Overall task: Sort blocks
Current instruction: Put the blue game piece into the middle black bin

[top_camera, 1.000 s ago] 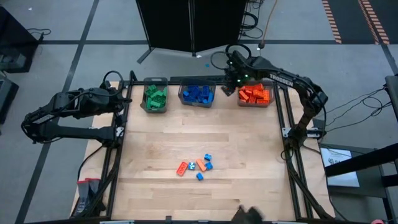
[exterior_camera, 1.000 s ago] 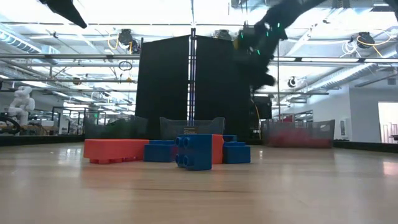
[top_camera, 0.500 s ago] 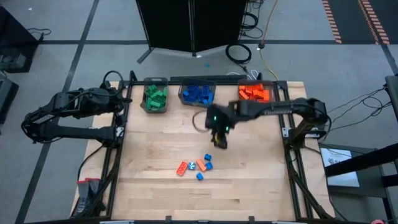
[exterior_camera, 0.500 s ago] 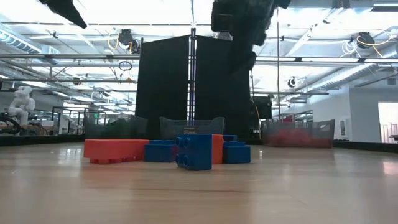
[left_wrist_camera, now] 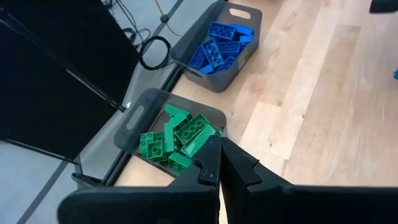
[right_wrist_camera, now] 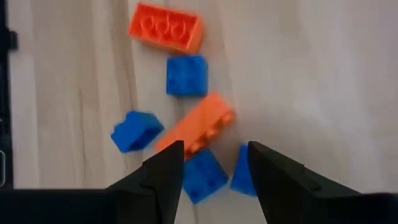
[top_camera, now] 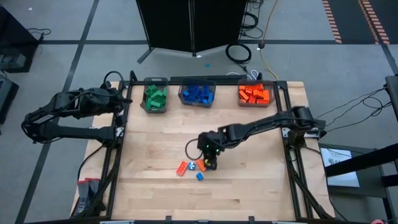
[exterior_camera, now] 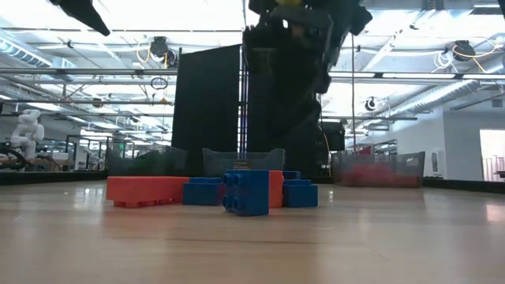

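Observation:
Several loose blocks lie in a cluster near the table's middle: a long orange one point(right_wrist_camera: 165, 26), a second orange one point(right_wrist_camera: 199, 124), and blue ones point(right_wrist_camera: 186, 76) point(right_wrist_camera: 135, 130) point(right_wrist_camera: 204, 174). The high view shows the cluster point(top_camera: 194, 168) and the low view shows it resting flat on the wood point(exterior_camera: 246, 192). My right gripper point(right_wrist_camera: 214, 155) point(top_camera: 209, 162) hangs open just above the cluster, pointing steeply down. Its fingers stand on either side of the second orange block and a blue one, touching nothing. My left gripper point(left_wrist_camera: 216, 155) waits shut, high over the table's far left corner point(top_camera: 120, 101).
Three grey bins stand along the far edge. One holds green blocks point(top_camera: 155, 98), one blue point(top_camera: 198, 94), one orange point(top_camera: 254, 94). Bare wood lies all around the cluster. A black panel point(exterior_camera: 237, 110) stands behind the table.
My right gripper has swung from over the orange bin at the far right toward the table's middle and near edge. It has come down and now hangs over the loose cluster, and its wrist has rolled on the way. The blocks have not moved.

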Action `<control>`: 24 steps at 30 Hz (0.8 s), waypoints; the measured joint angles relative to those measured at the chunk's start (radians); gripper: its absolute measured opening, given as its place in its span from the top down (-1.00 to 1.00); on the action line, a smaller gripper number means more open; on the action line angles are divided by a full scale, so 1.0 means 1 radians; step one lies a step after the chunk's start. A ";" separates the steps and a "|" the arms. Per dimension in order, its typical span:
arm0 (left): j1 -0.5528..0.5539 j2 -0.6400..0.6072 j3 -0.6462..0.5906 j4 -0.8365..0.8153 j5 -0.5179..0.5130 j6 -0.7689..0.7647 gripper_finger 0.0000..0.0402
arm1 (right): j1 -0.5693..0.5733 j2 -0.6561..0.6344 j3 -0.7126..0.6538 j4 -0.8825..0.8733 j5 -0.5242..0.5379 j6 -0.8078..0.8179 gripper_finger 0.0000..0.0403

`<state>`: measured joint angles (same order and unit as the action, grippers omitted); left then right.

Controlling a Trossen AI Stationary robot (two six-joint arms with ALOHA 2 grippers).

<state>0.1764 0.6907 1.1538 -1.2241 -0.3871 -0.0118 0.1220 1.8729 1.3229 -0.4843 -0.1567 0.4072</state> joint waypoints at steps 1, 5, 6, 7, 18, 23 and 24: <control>0.000 0.000 0.000 -0.001 0.003 0.000 1.00 | 0.008 0.013 0.000 0.002 -0.001 0.011 0.15; 0.000 0.000 0.000 -0.031 0.017 0.002 1.00 | 0.032 0.062 -0.001 -0.012 0.002 0.067 0.15; 0.000 0.000 0.000 -0.037 0.018 0.002 1.00 | 0.034 0.072 -0.001 -0.013 0.009 0.080 0.15; 0.000 0.000 0.000 -0.043 0.018 0.002 1.00 | 0.034 0.076 0.001 -0.011 0.022 0.096 0.15; 0.000 0.000 0.000 -0.051 0.020 0.022 1.00 | 0.031 0.068 0.000 -0.019 0.099 0.127 0.15; 0.000 0.000 0.000 -0.050 0.020 0.022 1.00 | 0.023 0.068 0.005 -0.020 0.083 0.152 0.15; 0.000 0.000 0.000 -0.050 0.020 0.023 1.00 | 0.023 0.068 0.010 -0.019 0.082 0.154 0.15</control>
<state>0.1761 0.6907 1.1542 -1.2739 -0.3676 0.0109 0.1448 1.9411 1.3327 -0.5035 -0.0744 0.5616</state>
